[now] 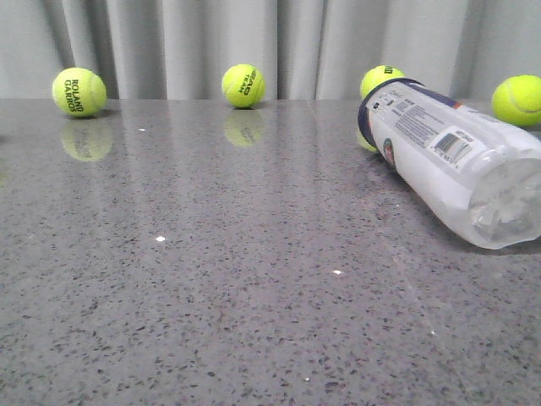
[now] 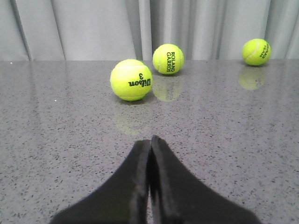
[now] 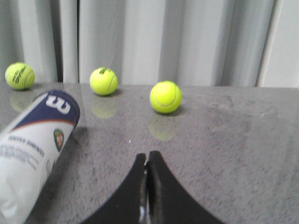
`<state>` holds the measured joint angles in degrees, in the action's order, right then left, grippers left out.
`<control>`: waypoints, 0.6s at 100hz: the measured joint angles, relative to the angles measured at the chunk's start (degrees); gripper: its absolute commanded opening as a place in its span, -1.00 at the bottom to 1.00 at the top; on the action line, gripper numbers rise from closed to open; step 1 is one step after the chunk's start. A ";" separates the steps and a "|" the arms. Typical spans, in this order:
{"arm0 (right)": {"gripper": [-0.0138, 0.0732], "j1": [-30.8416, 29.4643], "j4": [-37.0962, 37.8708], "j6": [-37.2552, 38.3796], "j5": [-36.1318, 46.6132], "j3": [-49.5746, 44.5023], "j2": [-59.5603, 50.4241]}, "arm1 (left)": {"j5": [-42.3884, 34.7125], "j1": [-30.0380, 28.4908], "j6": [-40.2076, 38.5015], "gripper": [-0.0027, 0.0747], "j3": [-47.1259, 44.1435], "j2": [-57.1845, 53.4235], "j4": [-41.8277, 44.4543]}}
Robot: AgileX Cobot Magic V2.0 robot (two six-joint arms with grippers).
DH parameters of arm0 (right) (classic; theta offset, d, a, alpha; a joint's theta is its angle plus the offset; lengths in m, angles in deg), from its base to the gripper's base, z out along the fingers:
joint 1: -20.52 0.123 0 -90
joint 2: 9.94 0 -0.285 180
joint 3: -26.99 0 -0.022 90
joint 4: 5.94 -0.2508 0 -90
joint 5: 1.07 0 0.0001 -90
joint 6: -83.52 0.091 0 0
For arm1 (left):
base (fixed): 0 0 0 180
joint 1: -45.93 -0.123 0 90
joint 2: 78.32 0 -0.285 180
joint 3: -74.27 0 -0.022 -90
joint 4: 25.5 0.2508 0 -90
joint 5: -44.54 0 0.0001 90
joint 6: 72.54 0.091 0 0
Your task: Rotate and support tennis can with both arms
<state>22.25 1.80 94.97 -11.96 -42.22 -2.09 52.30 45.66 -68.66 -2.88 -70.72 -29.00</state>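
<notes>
The tennis can [image 1: 444, 165] lies on its side at the right of the grey table, its navy-rimmed end towards the curtain and its clear end towards the front. The barcode faces up. It also shows in the right wrist view [image 3: 35, 149], off to one side of my right gripper [image 3: 147, 156] and apart from it. My right gripper is shut and empty, low over the table. My left gripper [image 2: 150, 142] is shut and empty, low over the table, with no can in its view. Neither gripper shows in the front view.
Several yellow-green tennis balls lie along the back by the grey curtain: one at far left [image 1: 79, 91], one in the middle [image 1: 243, 85], one behind the can [image 1: 380, 80], one at far right [image 1: 517, 100]. A Wilson ball [image 2: 131, 80] lies ahead of my left gripper.
</notes>
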 measured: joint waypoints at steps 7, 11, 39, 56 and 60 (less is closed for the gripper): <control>-0.84 0.00 0.00 0.00 -3.64 4.58 2.25 | 0.00 0.00 0.00 -0.98 0.00 0.00 0.00; -0.84 0.00 0.00 0.00 -5.75 6.81 4.06 | 0.00 0.00 0.00 -0.98 0.00 0.00 0.00; -0.84 0.00 -0.10 0.00 -17.08 22.22 17.90 | 0.00 0.00 0.00 -0.98 0.00 0.00 0.00; -0.83 0.00 -0.21 0.00 -24.26 29.34 26.22 | 0.00 0.00 0.00 -0.98 0.00 0.00 0.00; -0.80 0.00 -0.21 0.00 -25.57 30.33 28.11 | 0.00 0.00 0.00 -0.98 0.00 0.00 0.00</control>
<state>22.25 1.59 94.97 -37.52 -11.89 26.02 52.30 45.66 -68.66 -2.88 -70.72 -29.00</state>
